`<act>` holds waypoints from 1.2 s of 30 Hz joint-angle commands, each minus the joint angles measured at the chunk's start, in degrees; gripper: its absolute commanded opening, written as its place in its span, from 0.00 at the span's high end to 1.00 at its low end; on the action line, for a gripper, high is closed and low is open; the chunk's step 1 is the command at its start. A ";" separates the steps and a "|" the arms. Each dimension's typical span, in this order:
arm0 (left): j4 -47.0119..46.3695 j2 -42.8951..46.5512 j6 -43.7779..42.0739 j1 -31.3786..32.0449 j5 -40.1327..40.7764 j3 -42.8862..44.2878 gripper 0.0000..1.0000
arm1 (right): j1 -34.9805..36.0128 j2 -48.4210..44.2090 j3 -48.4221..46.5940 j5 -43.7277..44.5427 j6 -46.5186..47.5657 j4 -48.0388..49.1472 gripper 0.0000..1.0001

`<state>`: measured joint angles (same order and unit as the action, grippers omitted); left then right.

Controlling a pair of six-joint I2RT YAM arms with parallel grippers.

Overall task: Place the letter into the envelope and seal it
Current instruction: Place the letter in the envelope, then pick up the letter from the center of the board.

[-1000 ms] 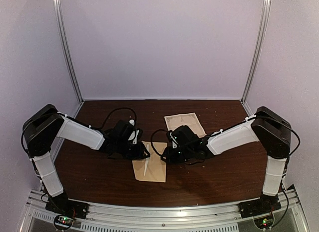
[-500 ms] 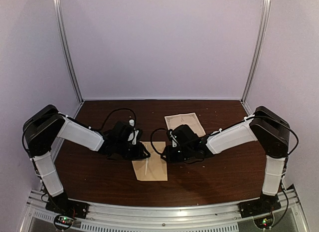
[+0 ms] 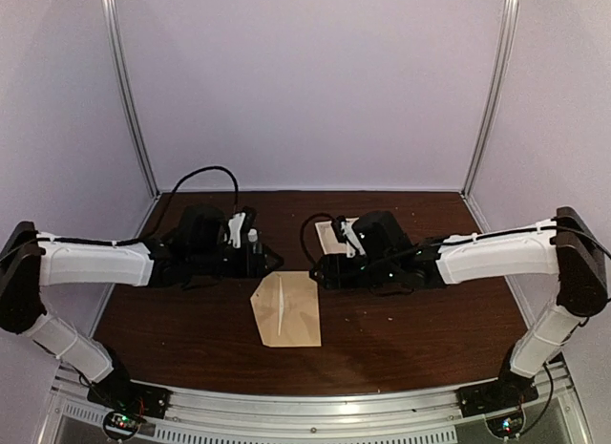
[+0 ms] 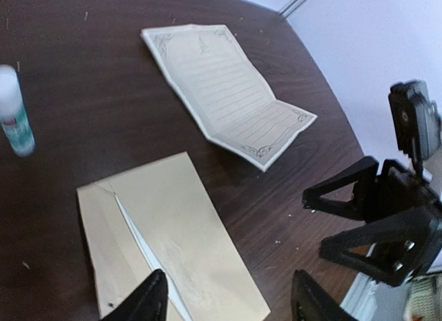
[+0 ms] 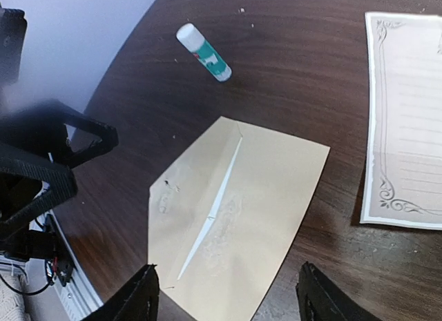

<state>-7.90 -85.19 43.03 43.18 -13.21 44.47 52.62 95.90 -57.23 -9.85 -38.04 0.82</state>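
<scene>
Near the middle of the dark wooden table point(image 3: 191, 339), toward its near edge: the envelope point(image 3: 286, 310), flat, tan, with a thin pale line slanting across its face. Lies just nearer than both grippers, with no contact to either visible.

At the envelope's far left corner: the left gripper point(image 4: 231, 304), fingers spread wide, holding nothing. Looks down through the gap on tan paper and bare wood.

At the envelope's far right corner: the right gripper point(image 5: 231, 300), likewise spread wide and holding nothing. Faces the left gripper in the overhead view, tips near each other but apart.

Farther back and to the right: the letter point(image 4: 228, 93), cream with a dark ornate border and faint ruled lines. Rests on the wood outside the envelope, unfolded, bent along a crease with one half lifted a little. Sits close to the envelope's far right corner without touching it. Hides mostly behind the right arm in the overhead view.

Beyond the envelope on the left: a glue stick point(image 5: 204, 53), white with a green label, standing upright, apart from both envelope and letter.
</scene>
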 commanded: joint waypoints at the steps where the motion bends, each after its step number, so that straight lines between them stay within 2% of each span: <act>1: 8.18 8.09 -6.64 -0.52 7.07 5.64 0.21 | -0.14 -9.17 0.42 8.67 3.24 -8.64 0.27; 4: 16.21 10.57 -10.96 -3.22 7.99 10.31 0.10 | -0.79 -13.18 -0.10 13.29 4.57 -14.08 0.18; 7: 21.71 11.52 -15.13 -9.39 6.16 14.21 0.07 | -1.86 -16.34 -0.59 17.95 5.12 -19.25 0.05; 9: 24.20 12.10 -18.51 -13.49 5.96 16.18 0.07 | -2.78 -17.83 -0.16 20.55 5.16 -21.36 0.00; 12: 24.81 13.39 -22.36 -21.06 3.90 17.05 0.06 | -5.48 -19.03 1.05 19.99 4.74 -22.56 0.00; 16: 22.53 15.23 -23.01 -32.63 -0.40 15.13 0.06 | -9.65 -19.04 2.30 20.04 2.53 -23.42 0.00; 18: 21.07 16.44 -23.74 -35.94 1.07 13.89 0.06 | -12.12 -18.64 3.95 18.98 0.14 -22.14 0.00; 24: 21.69 20.29 -26.61 -37.54 9.57 12.60 0.06 | -17.66 -15.25 8.92 13.08 -6.46 -13.44 0.00; 36: 20.28 26.86 -25.45 -37.53 11.78 8.33 0.06 | -20.57 -5.03 12.29 11.18 -16.46 2.50 0.06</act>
<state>14.61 -59.61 18.37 5.87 -3.25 53.76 32.97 89.32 -45.58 1.83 -50.24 -4.64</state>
